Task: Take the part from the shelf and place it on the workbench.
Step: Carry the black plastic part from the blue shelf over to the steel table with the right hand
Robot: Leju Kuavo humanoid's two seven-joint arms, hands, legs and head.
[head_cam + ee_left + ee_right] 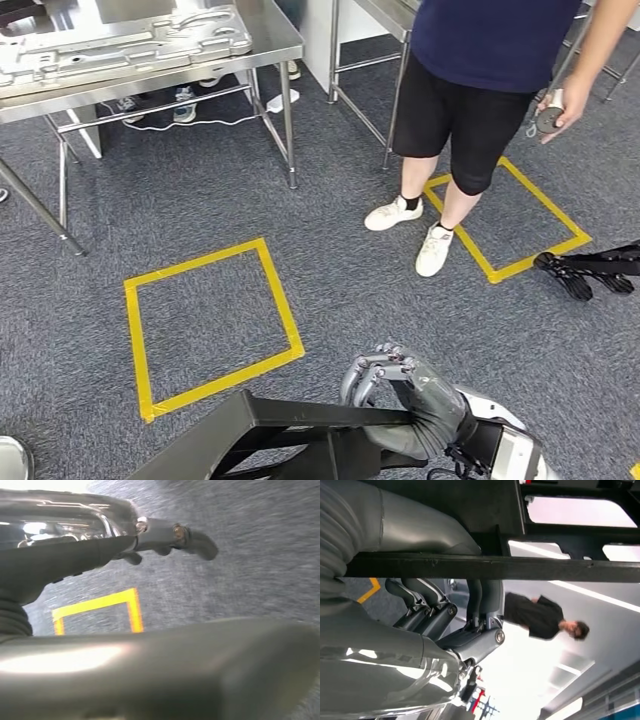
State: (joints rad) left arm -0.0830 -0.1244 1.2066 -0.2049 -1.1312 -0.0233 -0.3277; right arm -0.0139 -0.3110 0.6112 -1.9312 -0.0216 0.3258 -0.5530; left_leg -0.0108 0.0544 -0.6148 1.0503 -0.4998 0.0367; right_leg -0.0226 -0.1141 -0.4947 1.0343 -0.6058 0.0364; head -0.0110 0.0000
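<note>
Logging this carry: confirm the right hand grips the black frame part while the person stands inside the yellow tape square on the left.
Wrong square. In the head view the person stands at the right yellow tape square. The right hand does grip the black frame part.

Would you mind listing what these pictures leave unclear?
- Black frame part: cut off by the head view's bottom edge.
- Left hand: the blurred left wrist view does not settle whether it holds the part.
- Object in the person's hand: too small to identify.
</note>
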